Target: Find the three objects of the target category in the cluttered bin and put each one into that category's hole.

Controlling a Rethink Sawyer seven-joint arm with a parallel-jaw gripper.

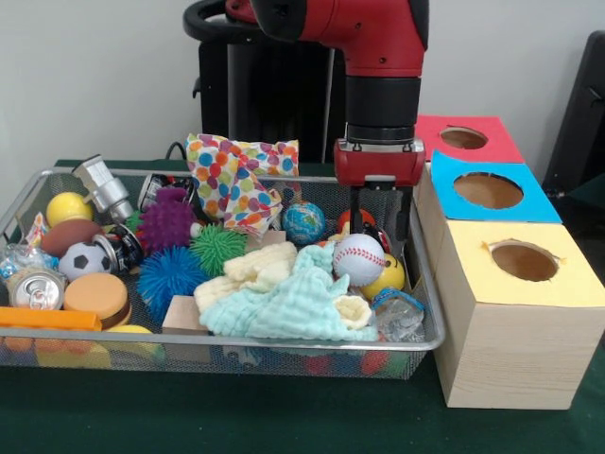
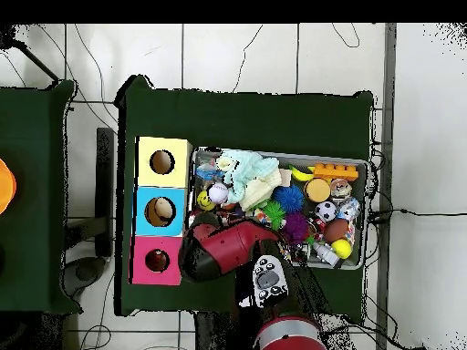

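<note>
Fingers [image 1: 356, 203] apart (over bin [image 1: 427, 333]) — green tablecloth [image 1: 284, 416]

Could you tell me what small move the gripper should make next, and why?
Probably straight down. The open gripper hangs just behind the baseball at the bin's box-side end, not yet around any ball, so lowering a little looks right before it closes.

Green-clothed table [image 1: 284, 416] bearing wire mesh bin [image 1: 427, 312] beside three wooden boxes [image 1: 510, 331] with holes
</note>
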